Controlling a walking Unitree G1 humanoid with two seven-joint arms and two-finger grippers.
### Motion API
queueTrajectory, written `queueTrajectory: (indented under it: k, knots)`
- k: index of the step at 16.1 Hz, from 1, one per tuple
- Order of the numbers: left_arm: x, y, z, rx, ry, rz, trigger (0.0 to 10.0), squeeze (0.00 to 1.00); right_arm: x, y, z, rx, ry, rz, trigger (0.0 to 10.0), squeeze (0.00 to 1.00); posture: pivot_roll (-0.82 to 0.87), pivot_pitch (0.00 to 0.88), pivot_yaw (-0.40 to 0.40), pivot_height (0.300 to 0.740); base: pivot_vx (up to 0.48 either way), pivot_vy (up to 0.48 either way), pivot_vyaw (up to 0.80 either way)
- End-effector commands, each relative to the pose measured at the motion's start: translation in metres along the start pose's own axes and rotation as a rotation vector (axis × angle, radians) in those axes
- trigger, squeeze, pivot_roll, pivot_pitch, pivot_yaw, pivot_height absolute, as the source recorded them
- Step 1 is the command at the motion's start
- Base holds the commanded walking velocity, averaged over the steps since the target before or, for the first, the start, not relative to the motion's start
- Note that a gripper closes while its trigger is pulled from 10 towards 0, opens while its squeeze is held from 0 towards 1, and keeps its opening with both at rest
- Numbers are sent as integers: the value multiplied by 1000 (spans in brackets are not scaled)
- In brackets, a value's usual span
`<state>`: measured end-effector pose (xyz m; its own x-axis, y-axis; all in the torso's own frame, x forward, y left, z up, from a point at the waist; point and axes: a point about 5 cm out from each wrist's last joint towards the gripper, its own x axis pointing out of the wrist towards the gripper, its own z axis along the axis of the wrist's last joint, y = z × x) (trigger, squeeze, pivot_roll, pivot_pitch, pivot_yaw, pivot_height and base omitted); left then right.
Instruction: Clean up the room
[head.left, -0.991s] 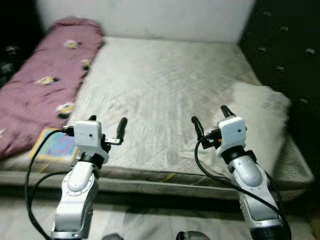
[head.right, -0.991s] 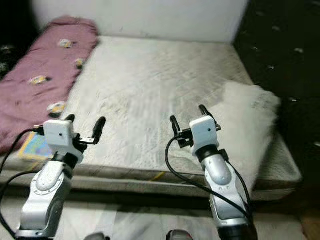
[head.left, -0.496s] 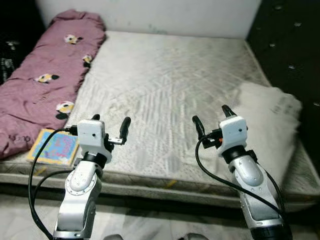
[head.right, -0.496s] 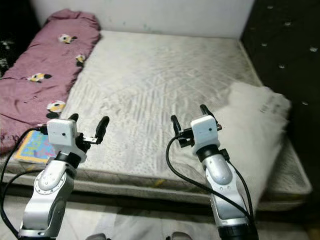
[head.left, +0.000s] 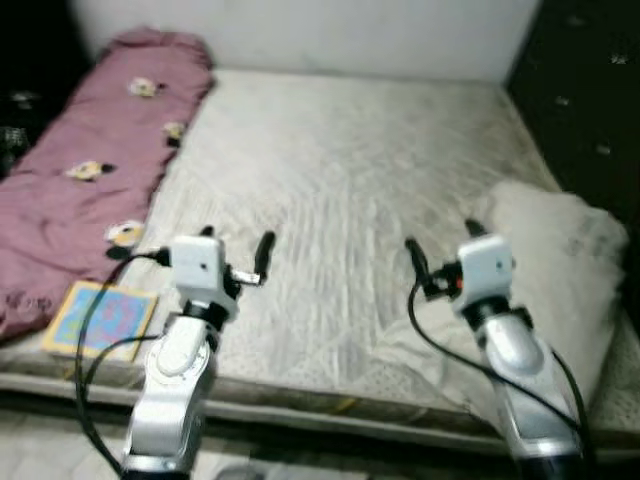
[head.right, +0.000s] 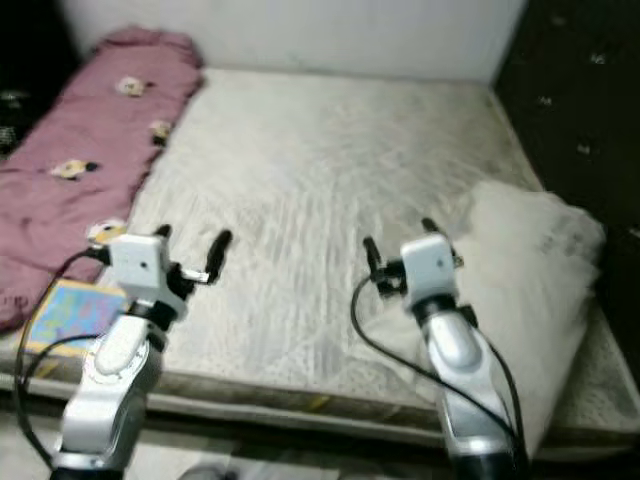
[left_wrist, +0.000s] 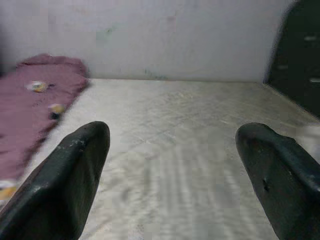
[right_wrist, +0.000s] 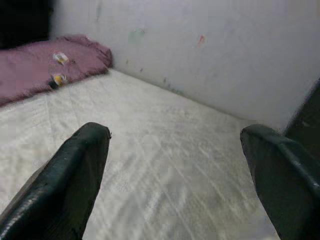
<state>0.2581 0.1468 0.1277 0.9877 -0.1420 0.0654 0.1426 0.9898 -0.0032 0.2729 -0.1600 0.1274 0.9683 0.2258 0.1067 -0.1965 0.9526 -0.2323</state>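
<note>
Before the robot lay a bare mattress (head.left: 340, 190) on a low bed, its pale quilted surface running to a white wall (head.left: 330, 35) at the far side. The left pincer (head.left: 236, 250) and the right pincer (head.left: 445, 250) hovered above the mattress's near edge, each with its two black fingers spread wide and holding nothing. What there was to tidy sat at the sides: a crumpled white blanket (head.left: 560, 250) heaped at the right near corner and spilling over the edge, a long maroon flowered bedding roll (head.left: 80, 170) along the left side, and a colourful book (head.left: 100, 318) at the left near corner, just beside the roll's near end. The blanket looked the likeliest target for the right pincer, being nearest to it, though that was only a judgement. A pinch there could go wrong: the soft, loose cloth might gather only a thin fold, slip free, or drag off the bed onto the floor. The flat book might be hard to get fingers under and could be pushed off the edge. The right arm's dangling black cable (head.left: 425, 335) might snag on the bedding. A dark padded panel (head.left: 590, 90) hemmed in the right side.
</note>
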Motion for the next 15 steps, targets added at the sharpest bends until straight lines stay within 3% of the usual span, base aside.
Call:
queueTrajectory:
  k: [1,4,8,11,15]
  knots:
    - [-2,5,-3,10,20,20,10000,0,1,5,4,7,-16,25,10000,0,-13,55,-14,740,0,0,0]
    - [-2,4,-3,14,23,11,10000,0,0,5,3,4,-16,26,10000,0,-14,52,-10,740,0,0,0]
    - [-2,2,-3,7,23,-1,10000,0,0,5,2,5,-6,25,10000,0,-15,47,-13,740,0,0,-666]
    - [-3,1,-4,3,26,-4,10000,0,-4,6,-2,-1,4,36,10000,0,-12,41,-16,740,0,0,0]
    - [-2,-1,-5,-4,29,-9,10000,0,-4,5,-2,0,5,33,10000,0,-16,37,-14,740,0,-338,0]
